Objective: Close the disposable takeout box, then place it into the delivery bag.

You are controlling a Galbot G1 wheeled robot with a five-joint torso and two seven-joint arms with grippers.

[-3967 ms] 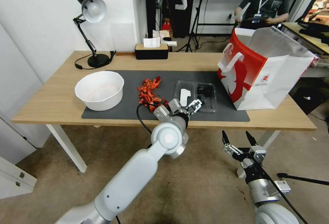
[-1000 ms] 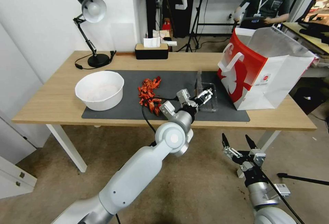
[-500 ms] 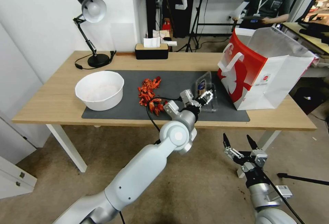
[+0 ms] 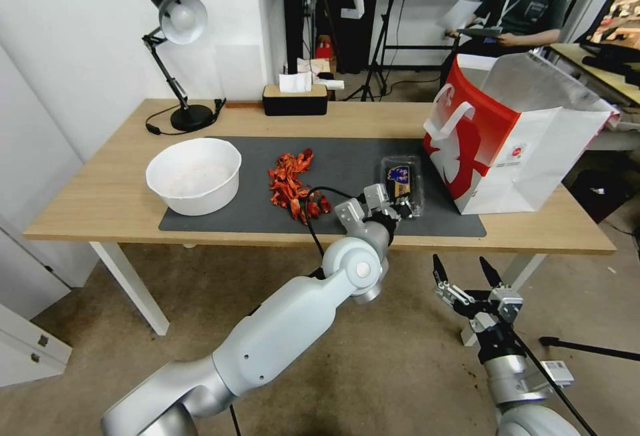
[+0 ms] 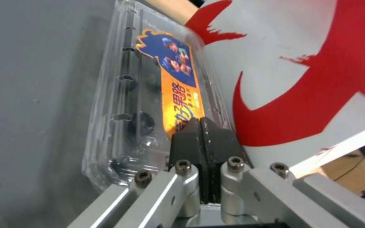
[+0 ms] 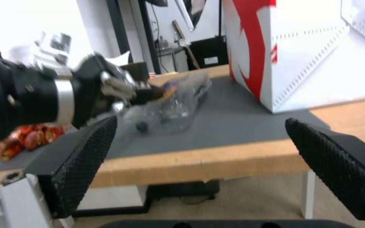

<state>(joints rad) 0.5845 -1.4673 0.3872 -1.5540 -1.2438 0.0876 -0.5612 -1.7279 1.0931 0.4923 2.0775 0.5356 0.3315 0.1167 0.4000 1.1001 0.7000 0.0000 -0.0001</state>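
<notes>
Both left gripper [image 5: 200, 126] fingers (pressed together) rest atop takeout box [image 4: 403, 181].

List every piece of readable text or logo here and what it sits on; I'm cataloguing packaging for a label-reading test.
Takeout box lid, under the shut left gripper: orange-and-blue sticker with large Chinese-style characters, too skewed to read.
Delivery bag white side: small round red logo with a line of print below, too small to read.
Delivery bag red face: white figure, no words.
Right gripper, open below the table: no text.
</notes>
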